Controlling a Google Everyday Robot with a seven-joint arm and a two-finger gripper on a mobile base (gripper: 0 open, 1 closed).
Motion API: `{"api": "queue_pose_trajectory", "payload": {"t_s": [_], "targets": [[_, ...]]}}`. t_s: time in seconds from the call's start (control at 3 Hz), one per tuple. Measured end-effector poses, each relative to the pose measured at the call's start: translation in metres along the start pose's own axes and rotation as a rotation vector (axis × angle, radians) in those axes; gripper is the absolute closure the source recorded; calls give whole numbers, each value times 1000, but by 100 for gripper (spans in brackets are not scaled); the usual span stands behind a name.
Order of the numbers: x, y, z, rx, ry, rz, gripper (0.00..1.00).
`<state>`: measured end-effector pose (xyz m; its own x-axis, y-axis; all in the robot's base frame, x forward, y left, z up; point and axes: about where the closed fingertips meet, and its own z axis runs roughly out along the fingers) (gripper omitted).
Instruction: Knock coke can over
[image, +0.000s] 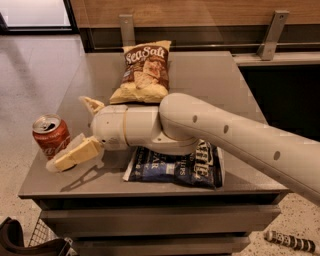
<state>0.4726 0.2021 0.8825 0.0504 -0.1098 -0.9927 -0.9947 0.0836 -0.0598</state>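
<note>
Soft light from above; daylight glare on the far-left floor (35, 60). The end effector (73, 131), near left by the can (50, 137), throws a shadow on the surface (210, 75).

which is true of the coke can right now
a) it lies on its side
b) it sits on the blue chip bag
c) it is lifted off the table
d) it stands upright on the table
d: the coke can stands upright, silver top up, on the table near its edge at the left of the view, with the end effector open right beside it.
</note>
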Motion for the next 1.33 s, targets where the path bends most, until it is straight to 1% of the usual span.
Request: {"api": "queue_pose_trajectory", "payload": {"t_s": [0.33, 0.67, 1.0, 1.33], "targets": [[0, 12, 8, -4, 1, -5, 0], [0, 20, 14, -3, 7, -16, 18], [-2, 23, 16, -7, 8, -19, 49], [-2, 24, 17, -10, 8, -21, 72]]}}
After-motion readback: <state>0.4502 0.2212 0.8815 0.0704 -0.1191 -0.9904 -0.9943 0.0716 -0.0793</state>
